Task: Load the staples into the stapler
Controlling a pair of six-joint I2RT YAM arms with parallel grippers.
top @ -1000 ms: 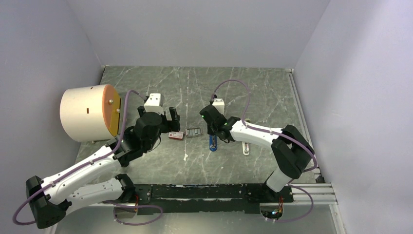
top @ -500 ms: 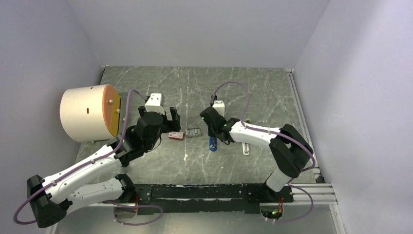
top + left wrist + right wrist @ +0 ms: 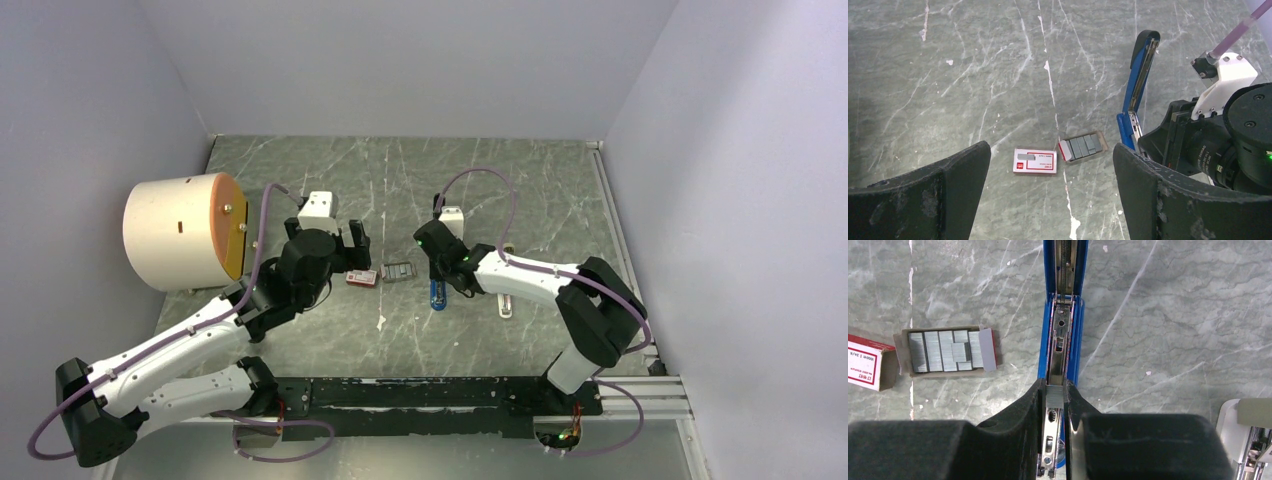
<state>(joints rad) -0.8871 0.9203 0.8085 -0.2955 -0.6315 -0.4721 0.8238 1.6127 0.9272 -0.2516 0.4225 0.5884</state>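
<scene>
The blue stapler (image 3: 437,293) lies opened flat on the table, its metal channel facing up (image 3: 1064,315); it also shows in the left wrist view (image 3: 1140,65). My right gripper (image 3: 1055,401) is shut on a small grey strip of staples (image 3: 1055,395) and holds it right over the channel's near part. In the top view the right gripper (image 3: 437,272) is over the stapler's middle. More staples (image 3: 948,352) lie in an open cardboard tray (image 3: 1083,147) left of the stapler. The red and white box sleeve (image 3: 1035,161) lies beside it. My left gripper (image 3: 1048,200) is open and empty, above them.
A large beige cylinder with an orange face (image 3: 185,230) lies at the table's left edge. A pale bar (image 3: 505,302) lies right of the stapler under the right arm. A metal rail (image 3: 440,392) runs along the near edge. Walls close in left, right and back.
My right gripper has shifted very slightly over the stapler with the strip of staples in it. The left arm has not moved.
</scene>
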